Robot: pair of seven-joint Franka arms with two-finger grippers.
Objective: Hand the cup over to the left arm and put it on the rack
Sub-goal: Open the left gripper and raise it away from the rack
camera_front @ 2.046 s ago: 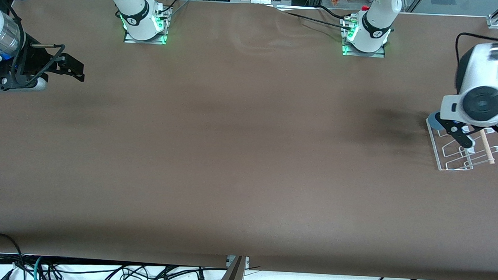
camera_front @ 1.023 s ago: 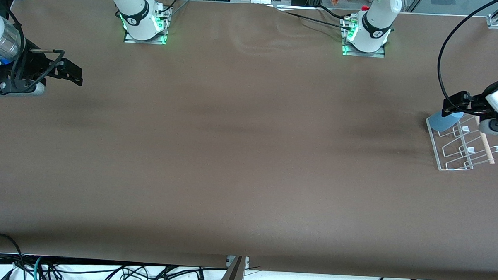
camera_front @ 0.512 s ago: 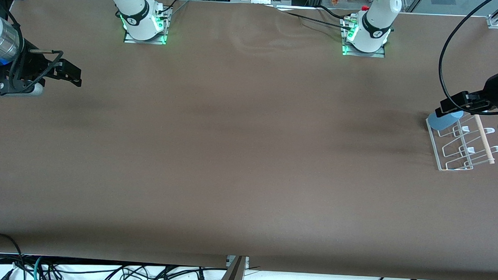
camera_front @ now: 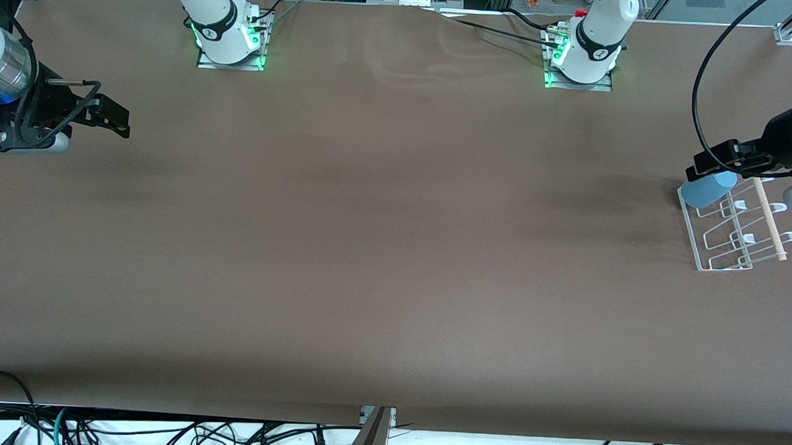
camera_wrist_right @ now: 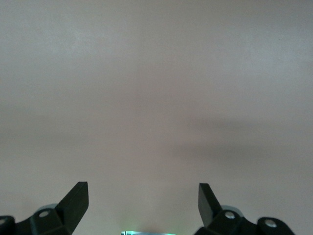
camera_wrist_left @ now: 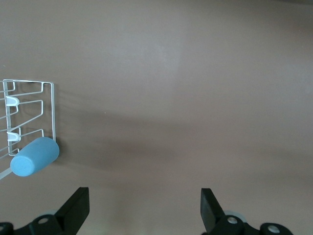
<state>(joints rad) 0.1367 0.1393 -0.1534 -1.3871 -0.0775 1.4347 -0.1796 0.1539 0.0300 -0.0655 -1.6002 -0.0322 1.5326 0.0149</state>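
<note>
We see the right gripper [camera_front: 113, 117] spread wide and empty, waiting over bare table at its arm's end. The cup [camera_front: 707, 190] already lies tilted on the rack [camera_front: 698, 259], just beneath the left gripper [camera_front: 714, 164], released and empty. We judge the task essentially done.
</note>
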